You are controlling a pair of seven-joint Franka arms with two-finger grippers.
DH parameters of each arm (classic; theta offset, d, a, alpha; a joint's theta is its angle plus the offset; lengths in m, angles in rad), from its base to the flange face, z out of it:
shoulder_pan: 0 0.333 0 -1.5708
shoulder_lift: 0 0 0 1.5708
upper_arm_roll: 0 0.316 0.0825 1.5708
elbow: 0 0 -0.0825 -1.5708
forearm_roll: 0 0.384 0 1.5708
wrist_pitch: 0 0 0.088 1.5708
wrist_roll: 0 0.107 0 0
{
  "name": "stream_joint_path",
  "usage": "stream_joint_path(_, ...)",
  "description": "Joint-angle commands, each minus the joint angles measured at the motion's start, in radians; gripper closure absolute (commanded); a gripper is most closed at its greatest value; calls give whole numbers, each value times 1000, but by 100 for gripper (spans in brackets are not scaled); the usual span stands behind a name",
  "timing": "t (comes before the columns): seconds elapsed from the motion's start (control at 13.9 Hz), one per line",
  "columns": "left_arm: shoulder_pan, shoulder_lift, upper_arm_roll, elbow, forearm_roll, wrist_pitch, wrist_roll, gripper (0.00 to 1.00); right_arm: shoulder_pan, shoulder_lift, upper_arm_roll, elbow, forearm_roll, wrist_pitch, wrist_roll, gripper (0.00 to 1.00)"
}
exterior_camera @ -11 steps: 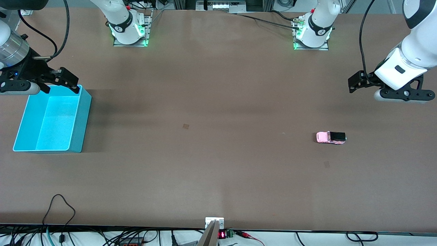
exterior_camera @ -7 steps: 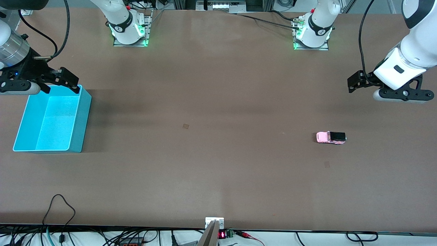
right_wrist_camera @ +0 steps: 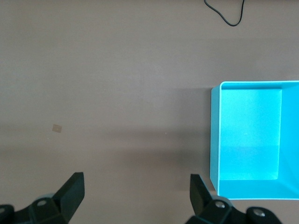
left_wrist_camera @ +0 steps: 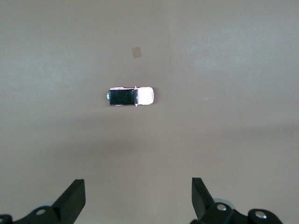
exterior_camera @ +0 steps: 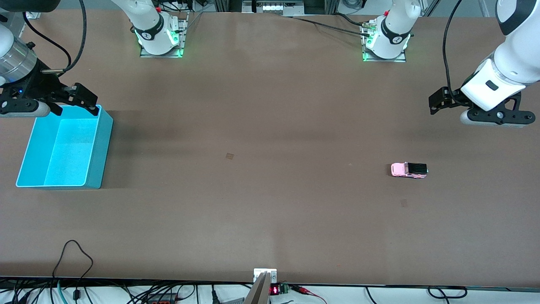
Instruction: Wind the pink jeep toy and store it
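The pink jeep toy stands on the brown table toward the left arm's end, its black roof toward that end. It also shows in the left wrist view. My left gripper hangs open and empty over bare table, apart from the jeep and farther from the front camera; its fingertips are wide apart in the left wrist view. My right gripper is open and empty over the farther rim of the cyan bin, and it shows in the right wrist view.
The cyan bin is empty and stands at the right arm's end. Two small tape marks lie on the table. A black cable loops onto the nearest edge. The arm bases stand along the farthest edge.
My left gripper has barely moved. The jeep, the bin and the right arm have not moved.
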Motion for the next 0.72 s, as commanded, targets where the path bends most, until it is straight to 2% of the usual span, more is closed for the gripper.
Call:
stream_joint_path(0.0,-3,13,0,27,7,-35,5,0,6,-1,-2,12,-3,-3,4,0)
stream_joint_path(0.65,-6,33,0,29,7,-64,10,0,7,-1,-1,12,-3,-3,5,0)
